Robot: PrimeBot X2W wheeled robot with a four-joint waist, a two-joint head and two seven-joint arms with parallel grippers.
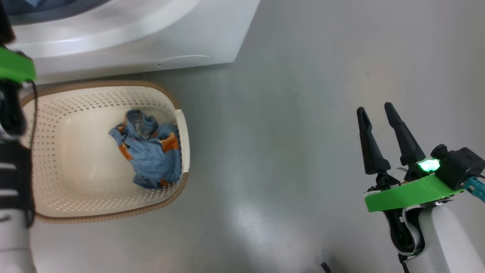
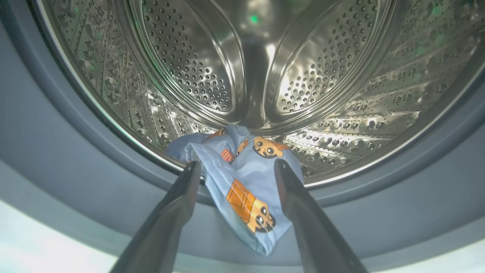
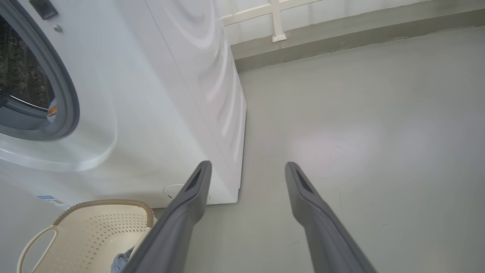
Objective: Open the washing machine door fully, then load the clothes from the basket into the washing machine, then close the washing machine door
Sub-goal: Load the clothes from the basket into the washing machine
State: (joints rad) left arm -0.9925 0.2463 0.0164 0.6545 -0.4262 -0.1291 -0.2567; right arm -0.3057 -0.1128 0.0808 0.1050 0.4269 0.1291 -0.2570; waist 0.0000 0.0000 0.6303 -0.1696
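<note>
The washing machine (image 1: 151, 41) stands at the top left of the head view; its door is out of view. In the left wrist view my left gripper (image 2: 237, 163) is open at the mouth of the steel drum (image 2: 322, 76). A light blue garment (image 2: 246, 189) with orange animal faces lies between the spread fingers, draped over the blue-grey gasket (image 2: 75, 170). More blue clothes (image 1: 149, 151) lie bunched in the cream basket (image 1: 75, 113) on the floor before the machine. My right gripper (image 1: 375, 108) hovers open and holds nothing, well right of the basket.
Bare grey floor (image 1: 284, 151) spreads right of the basket and the machine. In the right wrist view the machine's side (image 3: 197, 76) runs toward a wall with a white frame (image 3: 278, 22). My left arm (image 1: 15, 170) rises along the left edge, beside the basket.
</note>
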